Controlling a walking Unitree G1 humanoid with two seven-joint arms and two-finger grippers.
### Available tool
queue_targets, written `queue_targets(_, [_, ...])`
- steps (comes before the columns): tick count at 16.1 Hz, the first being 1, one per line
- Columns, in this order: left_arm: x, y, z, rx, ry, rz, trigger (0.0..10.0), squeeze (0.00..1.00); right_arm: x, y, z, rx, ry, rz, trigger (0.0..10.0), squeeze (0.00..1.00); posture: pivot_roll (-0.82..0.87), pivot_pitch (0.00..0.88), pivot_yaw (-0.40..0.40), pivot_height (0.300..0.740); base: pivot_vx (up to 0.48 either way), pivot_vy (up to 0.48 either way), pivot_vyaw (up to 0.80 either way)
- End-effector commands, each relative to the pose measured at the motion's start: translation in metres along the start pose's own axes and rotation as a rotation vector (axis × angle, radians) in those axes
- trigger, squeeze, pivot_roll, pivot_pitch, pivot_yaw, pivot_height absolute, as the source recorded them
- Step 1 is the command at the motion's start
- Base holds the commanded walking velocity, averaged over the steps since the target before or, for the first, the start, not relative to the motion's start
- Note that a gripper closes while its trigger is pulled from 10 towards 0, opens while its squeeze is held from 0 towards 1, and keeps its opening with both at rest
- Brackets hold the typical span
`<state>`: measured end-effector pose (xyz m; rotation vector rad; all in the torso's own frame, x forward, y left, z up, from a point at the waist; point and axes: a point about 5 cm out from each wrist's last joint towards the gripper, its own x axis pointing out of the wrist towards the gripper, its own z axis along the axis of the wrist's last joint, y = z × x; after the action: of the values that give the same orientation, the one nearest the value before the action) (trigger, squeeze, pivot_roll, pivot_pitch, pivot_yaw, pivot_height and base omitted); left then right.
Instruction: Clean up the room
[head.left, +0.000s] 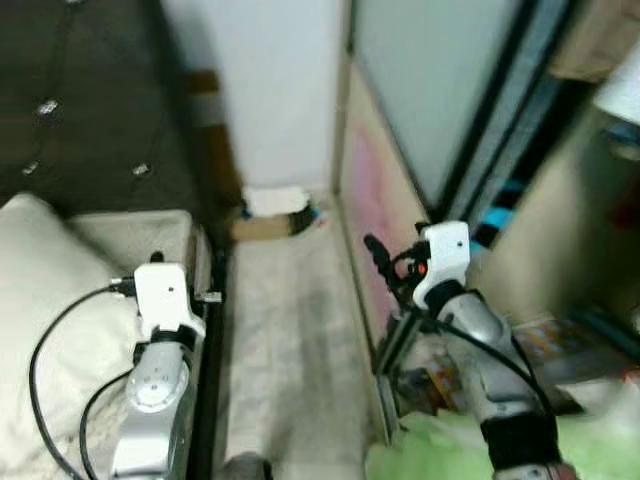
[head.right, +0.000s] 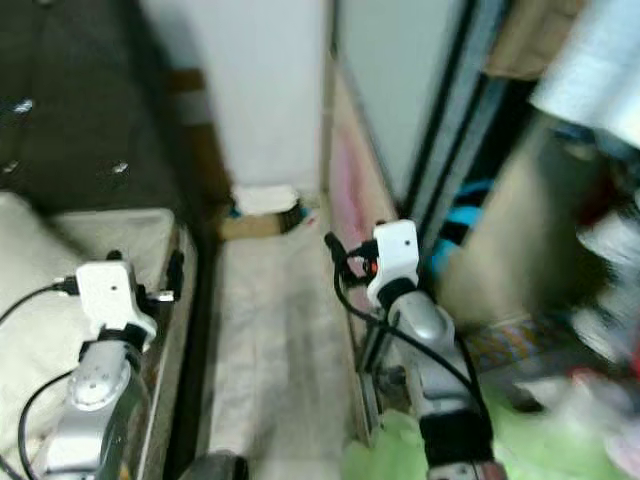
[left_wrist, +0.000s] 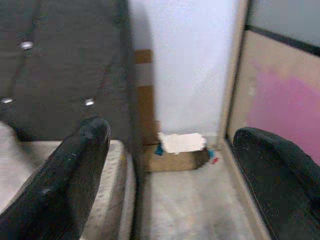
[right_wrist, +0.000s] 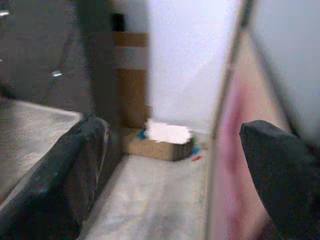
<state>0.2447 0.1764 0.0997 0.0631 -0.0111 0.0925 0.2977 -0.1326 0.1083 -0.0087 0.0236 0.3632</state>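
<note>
Left wrist view: cardboard box (left_wrist: 175, 159) well beyond open left tool (left_wrist: 170, 185).

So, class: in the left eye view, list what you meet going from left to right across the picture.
Pillow → left arm → floor strip → pink-patched panel → right arm.

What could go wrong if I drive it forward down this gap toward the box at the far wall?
The aisle is narrow: the right tool already sits close to the pink cabinet panel and could scrape it. The left arm's loose black cable hangs over the bed and might snag on its edge. The views are blurred, so the cardboard box and the small bits beside it are hard to judge; a grasp from here could miss. Both tools are open and empty.
</note>
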Motion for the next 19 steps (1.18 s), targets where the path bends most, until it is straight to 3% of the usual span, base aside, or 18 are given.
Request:
queue_targets(1, [0.0002,0.0039,-0.0006,0.029,0.009,0.026,10.0,0.00,0.0030,0.0055,0.0003,-0.001,-0.003,0.022,10.0,0.00,-0.06,0.000,-0.046,0.740,0.000,0.000,0.80])
queue_targets(5, [0.0027,0.0046,-0.0013,0.050,0.012,0.040,10.0,0.00,0.0032,0.0052,-0.0009,0.026,-0.002,0.016,10.0,0.00,-0.06,0.000,-0.042,0.740,0.000,0.000,0.71])
queue_targets(9, [0.0023,0.0028,-0.0016,0.044,0.010,0.037,10.0,0.00,0.0040,0.0057,-0.0011,0.021,-0.006,0.023,10.0,0.00,-0.05,0.000,-0.046,0.740,0.000,0.000,0.00])
queue_targets(14, [-0.0050,0.0025,-0.0003,-0.023,-0.008,0.057,10.0,0.00,0.0121,0.0107,0.0020,0.011,-0.002,0.073,10.0,0.00,-0.02,0.000,-0.101,0.740,0.000,0.000,0.00])
queue_targets(16, [-0.0046,0.0036,-0.0011,-0.004,-0.002,0.072,10.0,0.00,0.0127,0.0112,0.0025,0.011,-0.007,0.073,10.0,0.00,-0.02,0.000,-0.101,0.740,0.000,0.000,0.00])
queue_targets(19, [0.0007,0.0056,-0.0025,0.008,0.021,0.078,10.0,0.00,0.0090,0.0096,0.0017,0.009,-0.011,0.050,10.0,0.00,-0.06,0.000,-0.056,0.740,0.000,0.000,0.80])
